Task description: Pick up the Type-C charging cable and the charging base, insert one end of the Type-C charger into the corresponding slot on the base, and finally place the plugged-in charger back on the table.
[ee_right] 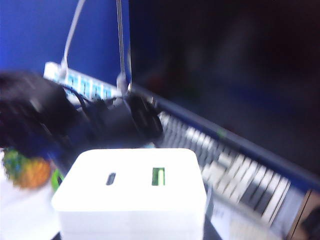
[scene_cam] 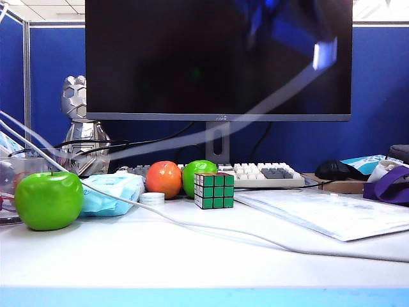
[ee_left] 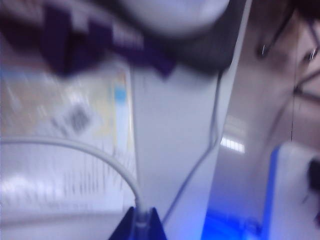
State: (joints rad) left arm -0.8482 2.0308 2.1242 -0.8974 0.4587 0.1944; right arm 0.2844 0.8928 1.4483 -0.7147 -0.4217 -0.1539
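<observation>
The Type-C charging cable (ee_left: 107,162) ran as a thin white cord up into the left pincer (ee_left: 141,220), whose dark fingertips were pressed together on it at the edge of the left wrist view; the plug itself was hidden between them. In the exterior view the same cable (scene_cam: 192,225) trailed across the white worktop (scene_cam: 192,262) from the left side, past the green apple (scene_cam: 49,199), and a blurred stretch of it rose in front of the dark monitor (scene_cam: 217,57) toward the upper right. There a pale smeared block (scene_cam: 324,54) showed high against the screen, too blurred to name with certainty.

The charging base (ee_right: 132,192) filled the lower part of the right wrist view, a white block with its port face turned to the camera: a small oval slot (ee_right: 110,178) and, beside it, a larger rectangular port (ee_right: 158,176). The right pincer (ee_right: 132,235) sat under and around the block, held clear of the worktop above the keyboard (ee_right: 235,170); its fingers were almost wholly hidden by the block, but it stood part-way apart and clamped on it.

On the worktop stood a Rubik's cube (scene_cam: 214,190), an orange fruit (scene_cam: 164,179), a second green apple (scene_cam: 195,173) behind the cube, a blue wipes pack (scene_cam: 112,192) and a sheet in a clear sleeve (scene_cam: 326,214).
</observation>
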